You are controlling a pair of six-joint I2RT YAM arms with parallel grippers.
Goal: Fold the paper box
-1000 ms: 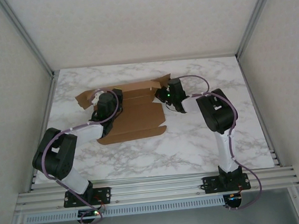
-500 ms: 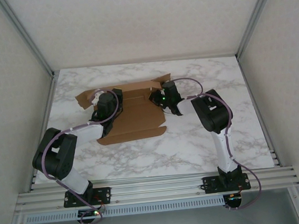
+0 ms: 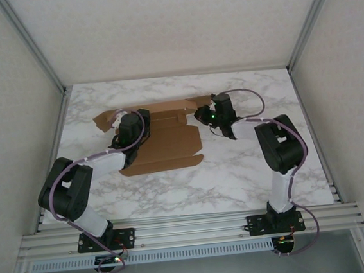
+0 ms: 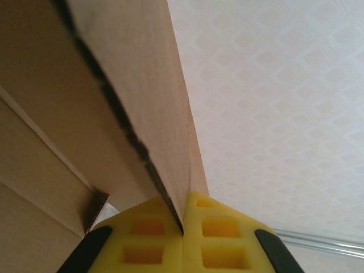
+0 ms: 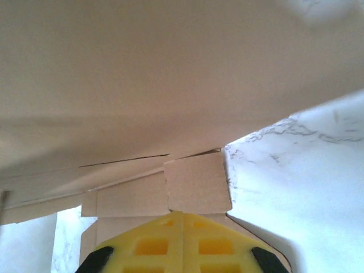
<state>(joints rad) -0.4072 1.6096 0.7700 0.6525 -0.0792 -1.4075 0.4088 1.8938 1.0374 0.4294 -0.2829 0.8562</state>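
Observation:
The paper box (image 3: 166, 144) is a brown cardboard sheet, partly folded, lying on the marble table left of centre. My left gripper (image 3: 124, 123) sits at the box's back left, where a flap (image 3: 106, 119) stands up. In the left wrist view its yellow fingers (image 4: 183, 227) are shut on the edge of a cardboard panel (image 4: 142, 85) that rises between them. My right gripper (image 3: 200, 114) is at the box's back right corner. In the right wrist view its fingers (image 5: 182, 216) are shut on nothing, tips against a small cardboard tab (image 5: 198, 182) under a larger panel (image 5: 170, 74).
The marble table (image 3: 249, 168) lies bare in front of and to the right of the box. Aluminium frame posts (image 3: 54, 78) and papered walls close in both sides and the back. A rail (image 3: 191, 229) runs along the near edge.
The right gripper swung left over the box's corner, then back right, and its elbow shifted right. The box's back right flap now sits lower. The left arm kept its hold.

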